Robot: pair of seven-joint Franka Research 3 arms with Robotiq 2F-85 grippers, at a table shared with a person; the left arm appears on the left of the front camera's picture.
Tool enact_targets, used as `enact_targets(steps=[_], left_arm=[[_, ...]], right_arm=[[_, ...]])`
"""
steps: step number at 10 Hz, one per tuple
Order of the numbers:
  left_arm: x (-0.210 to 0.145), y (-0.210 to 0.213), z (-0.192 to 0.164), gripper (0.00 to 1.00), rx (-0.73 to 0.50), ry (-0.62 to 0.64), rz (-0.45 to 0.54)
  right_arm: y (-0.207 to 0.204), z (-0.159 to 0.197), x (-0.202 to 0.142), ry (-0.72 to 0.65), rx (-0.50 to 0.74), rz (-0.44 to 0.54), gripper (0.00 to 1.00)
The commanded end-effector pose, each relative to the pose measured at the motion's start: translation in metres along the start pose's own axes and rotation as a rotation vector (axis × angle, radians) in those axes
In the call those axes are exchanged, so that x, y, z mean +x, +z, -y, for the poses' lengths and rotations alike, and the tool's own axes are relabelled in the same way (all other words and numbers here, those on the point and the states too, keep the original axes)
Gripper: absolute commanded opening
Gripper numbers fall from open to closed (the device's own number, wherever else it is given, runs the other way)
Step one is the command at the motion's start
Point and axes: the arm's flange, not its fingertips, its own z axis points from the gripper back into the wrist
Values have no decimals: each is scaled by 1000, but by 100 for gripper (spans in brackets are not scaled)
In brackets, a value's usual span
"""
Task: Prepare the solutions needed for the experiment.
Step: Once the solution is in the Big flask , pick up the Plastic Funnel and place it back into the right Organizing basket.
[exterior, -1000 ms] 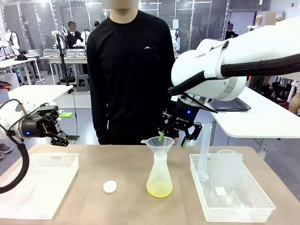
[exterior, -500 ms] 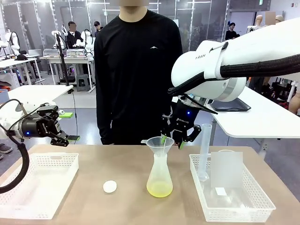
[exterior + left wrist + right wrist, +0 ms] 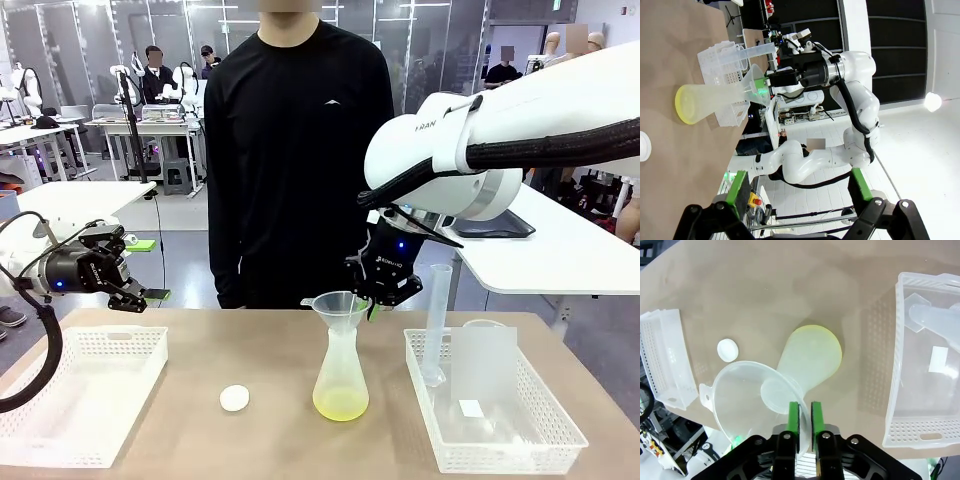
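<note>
Step in hand, as I read it: handling the funnel [image 3: 747, 395] that sits in the neck of the flask [image 3: 341, 372]. R gripper [image 3: 805, 411] has its pads clenched on the funnel's rim, thin wall pinched between them on the side nearer the R basket [image 3: 560, 425]. Solution [image 3: 341, 404] is already in the flask: a shallow yellow-green pool at the bottom, flask upright mid-table, between the white disc [image 3: 235, 398] and the R basket, apart from both. So pouring looks done and the funnel prob. comes off next, though a steadying hold can't be ruled out. Next move calls for a straight-up lift until the spout clears the neck. The flask is light and nothing holds it, so any sideways drag could tip it and spill. After that, likely a swing over to the R basket, where the cylinder [image 3: 437, 322] stands. Pose: R arm reaches in from the right across the basket, wrist bent down, fingers pointing down at the rim from the person's [image 3: 300, 150] side. L gripper [image 3: 152, 270] hangs above the far edge of the L basket [image 3: 60, 336], well apart from the flask, fingers pointing toward mid-table, jaws spread wide and gripping nothing. Person stands at the far side, hands not on the table [image 3: 250, 345].
</note>
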Motion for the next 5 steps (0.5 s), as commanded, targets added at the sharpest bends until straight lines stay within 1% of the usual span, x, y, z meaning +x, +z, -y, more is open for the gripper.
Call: enact_targets(steps=[1,4,5], left_arm=[[-1,0,2,100,-4,-4,-3],[-1,0,2,100,-4,-4,-3],[-1,0,2,100,-4,-4,-3]], right_arm=[[-2,-4,0,-44,13,-4,0],[-4,-3,-1,-42,14,-10,0],[-4,-4,-2,-35,31,-7,0]])
